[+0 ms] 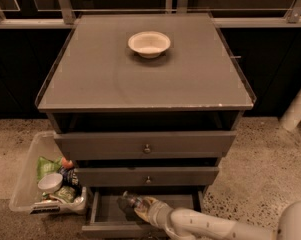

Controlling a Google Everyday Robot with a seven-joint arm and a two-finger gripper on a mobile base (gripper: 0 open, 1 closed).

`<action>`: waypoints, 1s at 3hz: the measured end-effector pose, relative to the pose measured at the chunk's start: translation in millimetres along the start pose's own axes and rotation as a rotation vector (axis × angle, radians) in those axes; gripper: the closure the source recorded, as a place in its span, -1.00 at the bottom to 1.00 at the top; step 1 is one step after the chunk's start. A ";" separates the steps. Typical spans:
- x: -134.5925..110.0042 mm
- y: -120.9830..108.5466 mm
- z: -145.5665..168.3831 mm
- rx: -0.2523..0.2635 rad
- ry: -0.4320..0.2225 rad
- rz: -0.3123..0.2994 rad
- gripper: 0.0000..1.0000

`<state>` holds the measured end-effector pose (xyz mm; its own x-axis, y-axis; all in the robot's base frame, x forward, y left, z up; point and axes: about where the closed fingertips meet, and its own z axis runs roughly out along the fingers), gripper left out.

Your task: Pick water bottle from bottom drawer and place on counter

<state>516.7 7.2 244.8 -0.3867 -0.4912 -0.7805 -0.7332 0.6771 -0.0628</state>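
The gripper [135, 210] is inside the open, shallow grey bottom drawer [105, 216], right at the small clear plastic water bottle [130, 199] lifted off the drawer floor. It grips the bottle. Farther back, the flat grey glossy counter [190, 79] carries a round cream bowl [149, 43].

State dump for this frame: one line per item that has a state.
bottom drawer: pulled open
water bottle: lifted off drawer floor, in gripper
gripper: inside bottom drawer, by the bottle
upper two drawers: not pulled out
bowl: upright on counter, looks empty
floor bin: open-topped, holds snack packets
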 end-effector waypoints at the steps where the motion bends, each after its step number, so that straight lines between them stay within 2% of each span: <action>1: 9.9 9.9 -57.3 -0.048 0.037 0.027 1.00; 2: 7.0 22.5 -115.3 -0.110 0.033 0.041 1.00; 3: -16.4 20.3 -159.0 -0.143 -0.086 0.027 1.00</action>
<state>419.3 -58.2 355.3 -0.3625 -0.4216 -0.8312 -0.7978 0.6014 0.0429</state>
